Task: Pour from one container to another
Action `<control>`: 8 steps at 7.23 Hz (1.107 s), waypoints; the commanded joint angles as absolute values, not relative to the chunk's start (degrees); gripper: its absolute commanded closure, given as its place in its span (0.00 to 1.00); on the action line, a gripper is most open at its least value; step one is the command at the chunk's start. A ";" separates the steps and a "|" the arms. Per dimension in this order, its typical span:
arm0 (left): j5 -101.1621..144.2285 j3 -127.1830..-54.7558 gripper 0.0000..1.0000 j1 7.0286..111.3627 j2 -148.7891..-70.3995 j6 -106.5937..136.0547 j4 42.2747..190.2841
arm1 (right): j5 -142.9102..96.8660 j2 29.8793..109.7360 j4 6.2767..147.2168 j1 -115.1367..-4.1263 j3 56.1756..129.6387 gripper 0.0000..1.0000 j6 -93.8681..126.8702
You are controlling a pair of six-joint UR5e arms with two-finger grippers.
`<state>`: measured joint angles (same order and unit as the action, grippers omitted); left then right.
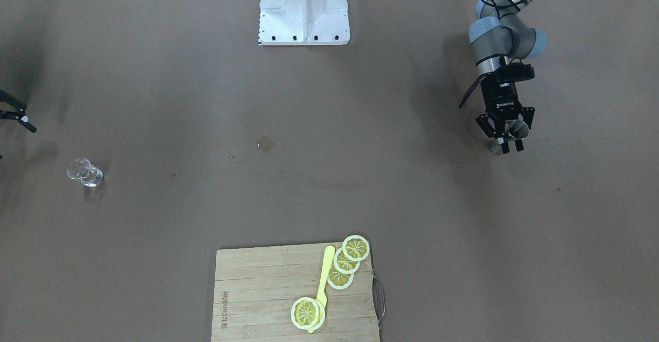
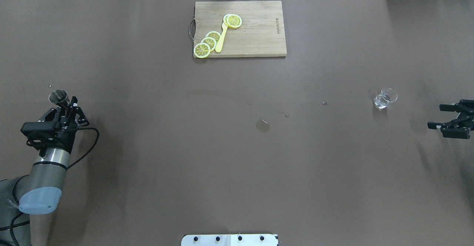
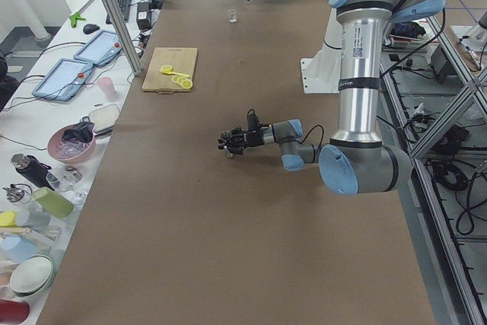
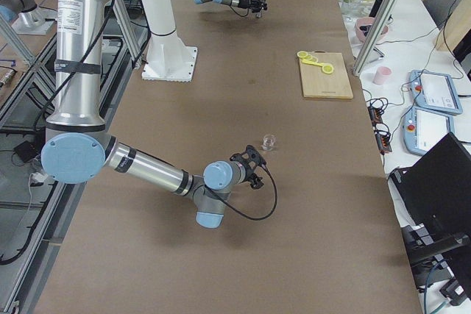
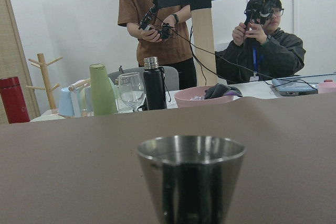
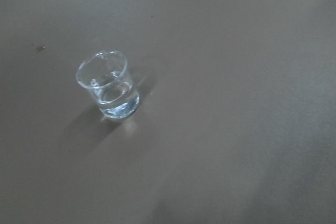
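Observation:
A small metal cup [image 1: 518,128] stands upright on the brown table, out at the robot's left. My left gripper [image 1: 510,146] lies level with the table, its fingers close on either side of the cup [image 2: 59,96] and opening. The left wrist view shows the cup [image 5: 191,177] upright and very near. A clear glass [image 1: 85,172] with a little water stands far to the other side. My right gripper [image 2: 437,116] is open beside the glass [image 2: 385,99] and well apart from it. The glass [image 6: 108,85] also shows in the right wrist view.
A small puddle [image 1: 265,144] and a few drops lie mid-table. A wooden cutting board [image 1: 257,290] with lemon slices [image 1: 355,248] and a yellow utensil [image 1: 324,275] sits at the operators' edge. The white robot base [image 1: 304,7] is opposite. Two people, bottles and cups show beyond the table edge in the left wrist view.

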<state>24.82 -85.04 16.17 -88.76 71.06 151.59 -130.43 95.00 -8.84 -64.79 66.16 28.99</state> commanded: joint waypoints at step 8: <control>26.72 -89.37 0.02 17.57 -87.72 67.87 153.27 | -136.93 92.80 44.32 -71.89 79.60 0.01 28.21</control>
